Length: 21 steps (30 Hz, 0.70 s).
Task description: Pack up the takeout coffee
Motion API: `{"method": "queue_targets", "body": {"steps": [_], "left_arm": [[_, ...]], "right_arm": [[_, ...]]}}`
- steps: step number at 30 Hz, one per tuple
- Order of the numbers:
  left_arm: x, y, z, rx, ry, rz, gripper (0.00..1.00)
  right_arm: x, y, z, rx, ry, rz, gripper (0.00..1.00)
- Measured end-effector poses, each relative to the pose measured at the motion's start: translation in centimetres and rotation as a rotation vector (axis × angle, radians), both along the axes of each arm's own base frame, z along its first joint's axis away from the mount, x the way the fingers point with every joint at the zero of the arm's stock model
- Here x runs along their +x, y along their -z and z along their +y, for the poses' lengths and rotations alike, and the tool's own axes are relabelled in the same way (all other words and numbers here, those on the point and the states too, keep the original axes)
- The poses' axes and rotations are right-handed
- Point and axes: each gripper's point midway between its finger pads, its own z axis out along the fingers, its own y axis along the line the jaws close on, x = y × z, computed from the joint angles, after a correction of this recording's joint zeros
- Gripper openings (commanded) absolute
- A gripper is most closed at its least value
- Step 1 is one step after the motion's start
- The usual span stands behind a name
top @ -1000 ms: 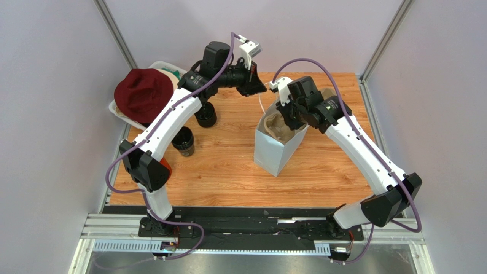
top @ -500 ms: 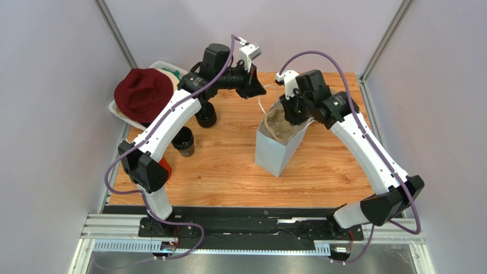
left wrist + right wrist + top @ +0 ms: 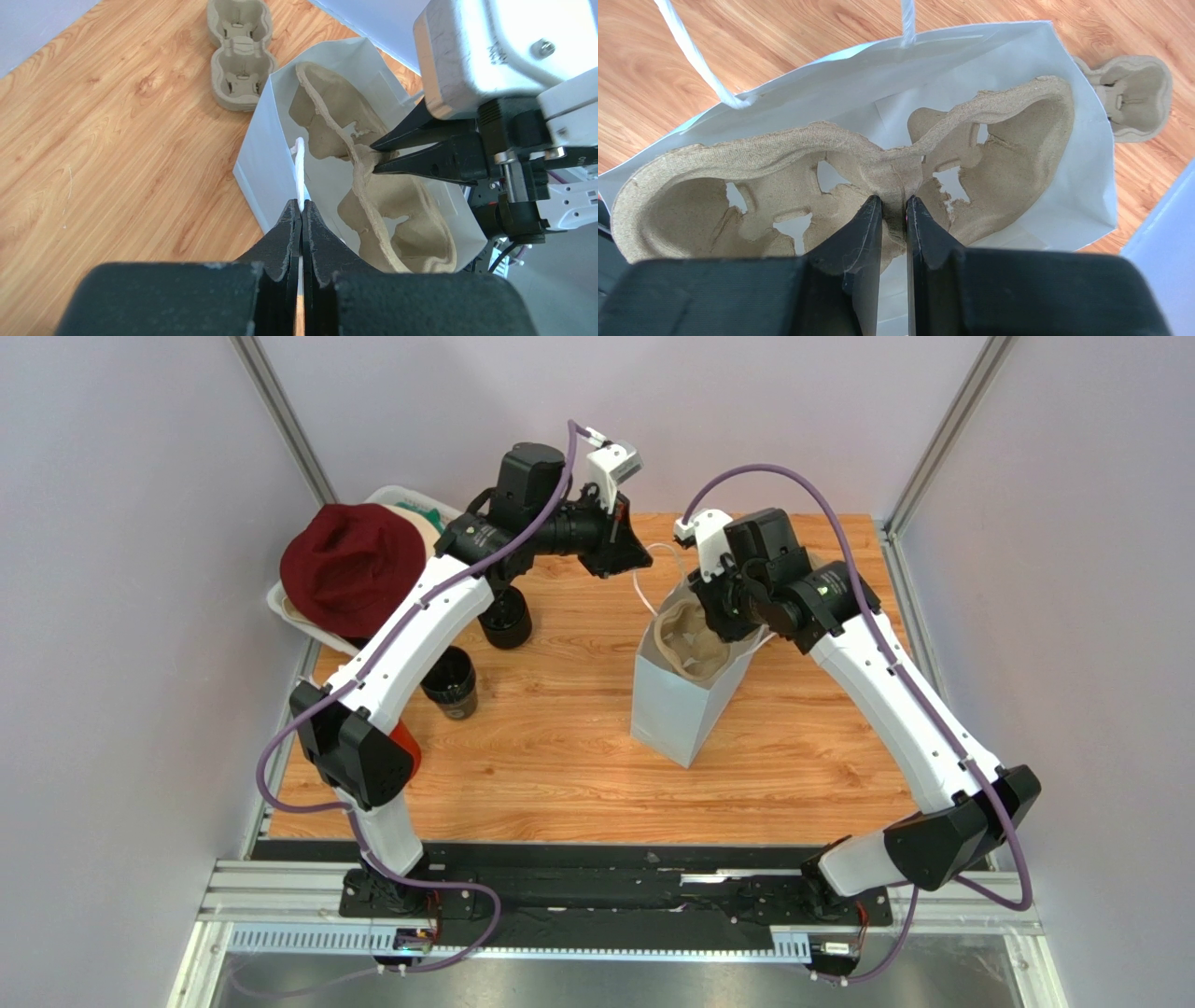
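The tray (image 3: pixel 773 150) is pinched by the closed right hand (image 3: pixel 894 203) inside the bag (image 3: pixel 673 721), whose handle (image 3: pixel 298 164) is clamped by the left hand (image 3: pixel 302 206). The cup (image 3: pixel 452 682) is seen on the counter (image 3: pixel 561 756), not yet packed.

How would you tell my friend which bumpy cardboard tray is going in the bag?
On the wooden table stands a pale-blue paper bag, its white handle pinched by the left gripper. The tray sits in the bag's open top, held at its middle by the right gripper. Its twin lies flat on the table outside the bag.
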Motion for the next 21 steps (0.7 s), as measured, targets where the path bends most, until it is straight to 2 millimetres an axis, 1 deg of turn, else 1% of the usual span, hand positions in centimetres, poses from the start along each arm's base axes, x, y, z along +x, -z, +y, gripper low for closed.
{"method": "queue_targets", "body": {"steps": [7, 12, 15, 21], "left_arm": [[0.1, 0.0, 0.1, 0.002, -0.007, -0.002, 0.00], [0.1, 0.0, 0.0, 0.002, -0.008, 0.000, 0.00], [0.2, 0.0, 0.1, 0.002, -0.012, 0.002, 0.00], [1.0, 0.2, 0.5, 0.018, -0.063, -0.007, 0.00]], "right_arm": [[-0.2, 1.2, -0.6, -0.064, -0.043, 0.012, 0.00], [-0.7, 2.3, -0.3, -0.103, -0.082, 0.032, 0.00], [-0.6, 3.0, -0.1, -0.125, -0.098, 0.042, 0.00], [-0.6, 4.6, 0.0, -0.180, -0.115, 0.071, 0.00]]}}
